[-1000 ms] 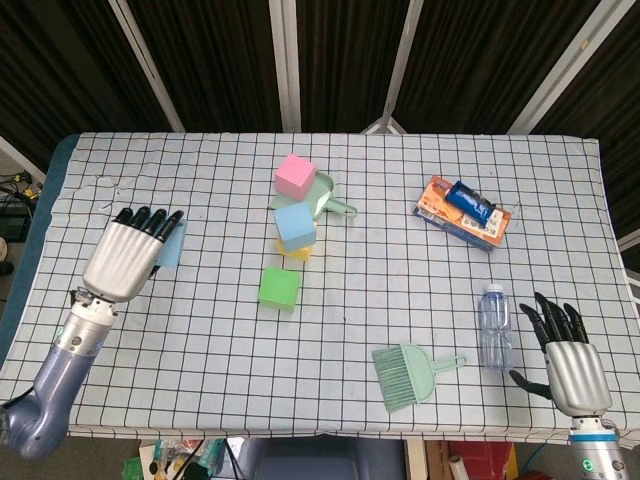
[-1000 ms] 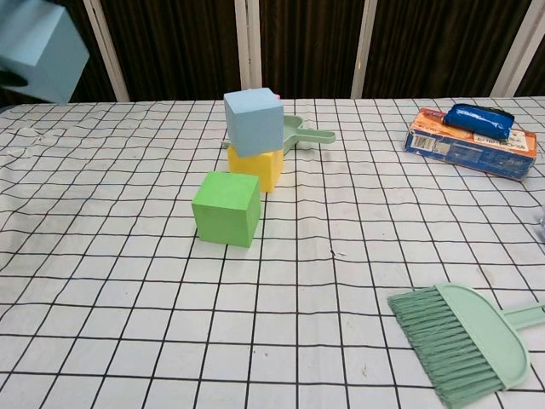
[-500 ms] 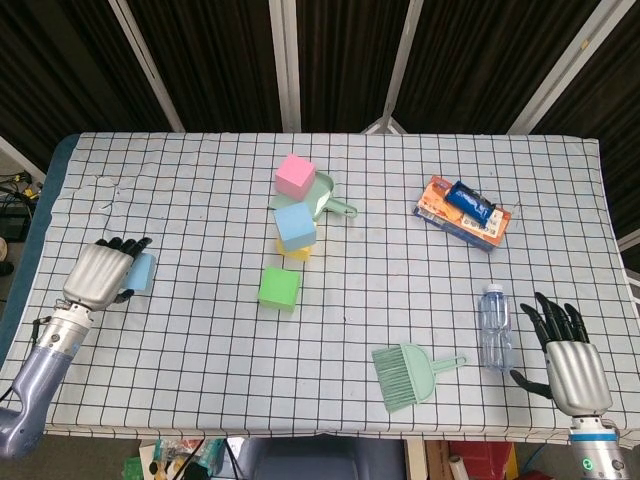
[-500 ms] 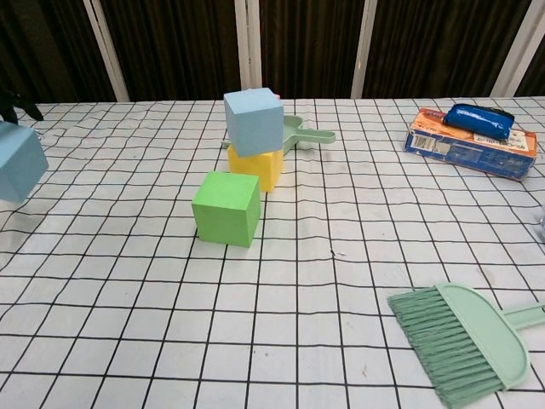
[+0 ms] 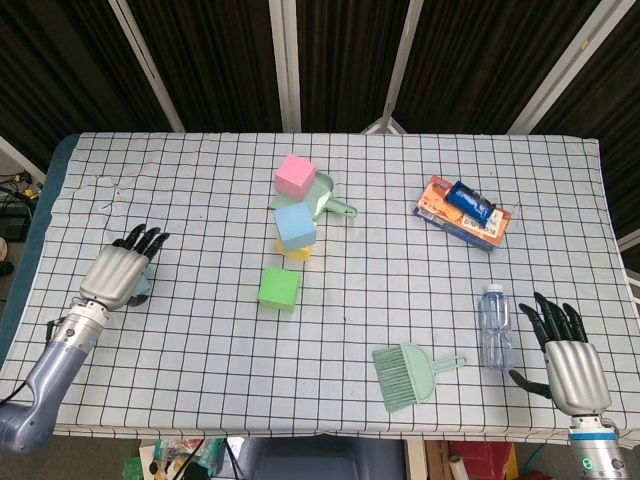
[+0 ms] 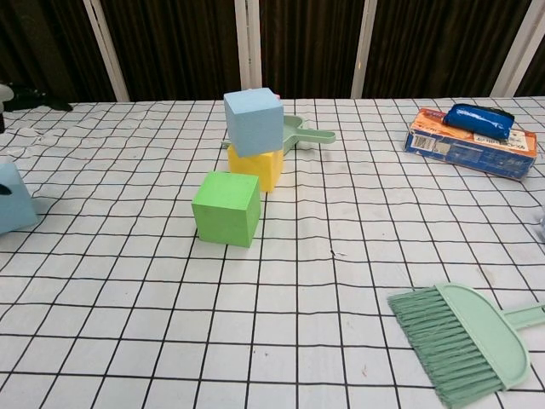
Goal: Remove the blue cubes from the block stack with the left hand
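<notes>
A light blue cube sits on top of a yellow cube in the middle of the table. A green cube stands just in front of that stack. A second blue cube rests on the cloth at the far left. In the head view it is almost hidden under my left hand, whose fingers are stretched out over it. A dark fingertip shows on that cube in the chest view. My right hand lies open at the near right edge.
A pink cube and a green dustpan sit behind the stack. An orange box with a blue item on it lies at the back right. A water bottle lies near my right hand, with a green brush at the front.
My left hand carried the second blue cube down and leftward to the table, then its fingers straightened off it. The stack and my right hand have not moved.
</notes>
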Robot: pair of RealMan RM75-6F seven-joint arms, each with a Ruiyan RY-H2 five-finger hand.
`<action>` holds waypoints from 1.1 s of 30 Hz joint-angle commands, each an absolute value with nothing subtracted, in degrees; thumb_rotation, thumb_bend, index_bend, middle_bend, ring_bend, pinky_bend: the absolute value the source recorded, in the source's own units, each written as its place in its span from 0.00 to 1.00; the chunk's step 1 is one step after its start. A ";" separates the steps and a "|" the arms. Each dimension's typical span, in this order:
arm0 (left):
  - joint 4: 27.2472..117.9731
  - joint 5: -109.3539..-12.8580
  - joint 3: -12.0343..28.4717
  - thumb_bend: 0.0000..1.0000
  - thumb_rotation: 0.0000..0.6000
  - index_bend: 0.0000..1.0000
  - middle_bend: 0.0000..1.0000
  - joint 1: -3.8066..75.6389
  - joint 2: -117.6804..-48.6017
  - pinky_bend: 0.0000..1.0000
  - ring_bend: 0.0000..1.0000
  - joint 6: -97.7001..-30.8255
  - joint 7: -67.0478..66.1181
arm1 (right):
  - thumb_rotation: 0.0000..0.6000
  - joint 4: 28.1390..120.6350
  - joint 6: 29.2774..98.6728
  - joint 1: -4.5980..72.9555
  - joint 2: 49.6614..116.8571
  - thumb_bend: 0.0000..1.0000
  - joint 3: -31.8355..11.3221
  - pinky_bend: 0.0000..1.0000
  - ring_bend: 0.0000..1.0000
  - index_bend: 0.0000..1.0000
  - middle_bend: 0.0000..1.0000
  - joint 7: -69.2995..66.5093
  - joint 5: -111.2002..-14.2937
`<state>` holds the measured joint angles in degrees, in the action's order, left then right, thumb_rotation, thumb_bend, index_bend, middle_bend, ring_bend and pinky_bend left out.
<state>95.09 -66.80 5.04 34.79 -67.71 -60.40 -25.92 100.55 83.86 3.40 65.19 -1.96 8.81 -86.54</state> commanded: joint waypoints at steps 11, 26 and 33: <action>100.65 -57.61 16.11 0.00 1.00 0.05 0.04 46.65 -75.38 0.27 0.04 -61.06 -36.81 | 1.00 100.09 83.47 3.58 65.57 0.12 -2.48 0.00 0.10 0.16 0.03 9.39 -85.14; 83.73 -42.12 19.19 0.00 1.00 0.04 0.04 58.07 -87.55 0.27 0.04 -54.64 -41.21 | 1.00 99.42 82.06 4.36 67.00 0.12 -4.23 0.00 0.10 0.16 0.03 12.24 -80.47; 80.59 -39.84 19.03 0.00 1.00 0.03 0.04 59.87 -89.08 0.26 0.04 -51.89 -38.77 | 1.00 99.02 81.60 4.73 67.37 0.12 -4.49 0.00 0.10 0.16 0.03 12.61 -79.70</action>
